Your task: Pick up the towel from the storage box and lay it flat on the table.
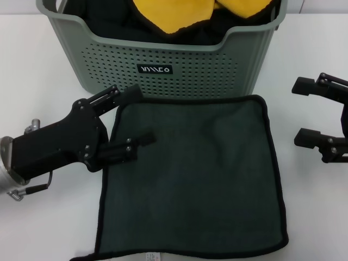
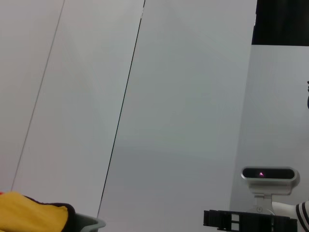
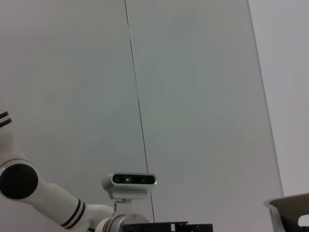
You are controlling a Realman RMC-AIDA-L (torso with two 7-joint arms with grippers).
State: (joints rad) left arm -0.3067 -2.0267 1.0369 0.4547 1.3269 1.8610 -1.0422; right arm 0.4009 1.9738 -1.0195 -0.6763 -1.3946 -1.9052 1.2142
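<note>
We see left gripper [image 1: 133,118] wide open over one flat towel [image 1: 193,174], right gripper [image 1: 309,111] wide open, empty, one storage box [image 1: 163,60], two yellow cloths [image 1: 179,13].

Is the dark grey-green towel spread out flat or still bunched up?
Spread flat: the towel lies open as a rough square on the table before the storage box, black trim showing along its edges.
</note>
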